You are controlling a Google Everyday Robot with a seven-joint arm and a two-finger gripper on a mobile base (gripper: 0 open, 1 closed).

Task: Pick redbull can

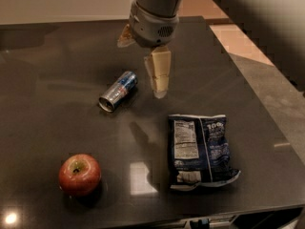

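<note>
We are logging the redbull can (pixel 118 91) lying on its side on the table (pixel 43 70), its axis running 1 to 7 o'clock. The gripper (pixel 160 90) is hovering near its 3 o'clock; it is open. We are judging the can light, stiff, slick and apt to roll, so we are favouring a grasp across mid-body. The chip bag (pixel 200 149) at 5 o'clock and the apple (pixel 79 174) at 7 are leaving room.

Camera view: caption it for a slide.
Claw hovers right of the slim silver-and-blue metal can lying on the dark glossy tabletop.
</note>
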